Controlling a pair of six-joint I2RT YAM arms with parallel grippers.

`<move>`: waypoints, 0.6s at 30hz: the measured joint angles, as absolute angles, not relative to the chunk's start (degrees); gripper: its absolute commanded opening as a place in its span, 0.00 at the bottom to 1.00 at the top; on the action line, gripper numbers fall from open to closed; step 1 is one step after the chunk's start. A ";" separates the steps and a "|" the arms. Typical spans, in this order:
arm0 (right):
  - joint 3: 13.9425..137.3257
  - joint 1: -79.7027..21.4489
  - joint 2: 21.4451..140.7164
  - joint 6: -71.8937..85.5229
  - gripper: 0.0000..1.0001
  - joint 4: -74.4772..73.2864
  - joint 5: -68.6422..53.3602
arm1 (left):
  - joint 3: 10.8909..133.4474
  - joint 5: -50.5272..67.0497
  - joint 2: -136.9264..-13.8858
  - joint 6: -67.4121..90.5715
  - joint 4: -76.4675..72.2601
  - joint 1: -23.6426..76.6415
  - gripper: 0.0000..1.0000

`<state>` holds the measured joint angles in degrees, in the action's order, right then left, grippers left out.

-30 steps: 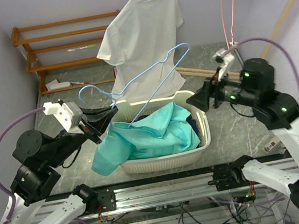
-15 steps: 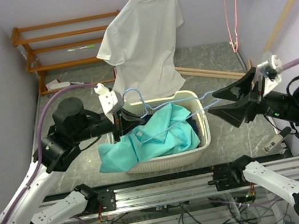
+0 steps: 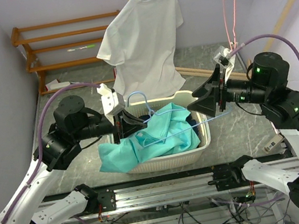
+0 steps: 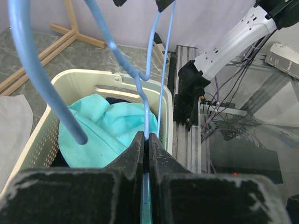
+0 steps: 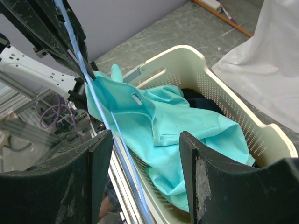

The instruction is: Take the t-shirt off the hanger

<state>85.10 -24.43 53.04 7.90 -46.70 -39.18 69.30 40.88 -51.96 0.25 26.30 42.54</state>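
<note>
Top view: the left gripper (image 3: pixel 137 127) is pinching the blue hanger (image 3: pixel 136 93) tight and holding it over the basket (image 3: pixel 167 161), which is sitting mid-worktop. The right gripper (image 3: pixel 194 104) is hovering at the hanger's far end with its jaws wide, gripping nothing. The teal t-shirt (image 3: pixel 162 136) is lying heaped in the basket, one fold spilling over the left rim. I cannot tell whether any part is hooked on the wire.

Left wrist: the fingers are closing fully on the thin wire, with the hook curving ahead and the t-shirt lying below.

Right wrist: the wire is running through the open gap, close to one finger. A dark garment (image 5: pixel 198 100) is showing under the t-shirt. The cloth is looking soft, light and limp, so a bunched fold is probably the best hold. The wire is looking stiff and slick.
</note>
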 measured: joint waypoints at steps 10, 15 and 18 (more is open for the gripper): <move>82.94 -24.43 51.11 7.94 0.55 -45.71 -43.88 | 69.30 40.80 -52.29 1.63 24.58 42.54 0.07; 81.93 -24.43 50.35 7.97 0.36 -45.17 -45.63 | 69.28 40.71 -52.45 2.22 23.66 42.54 0.07; 81.08 -24.49 50.59 8.05 0.22 -44.93 -45.71 | 69.28 40.58 -52.34 2.63 23.14 42.54 0.07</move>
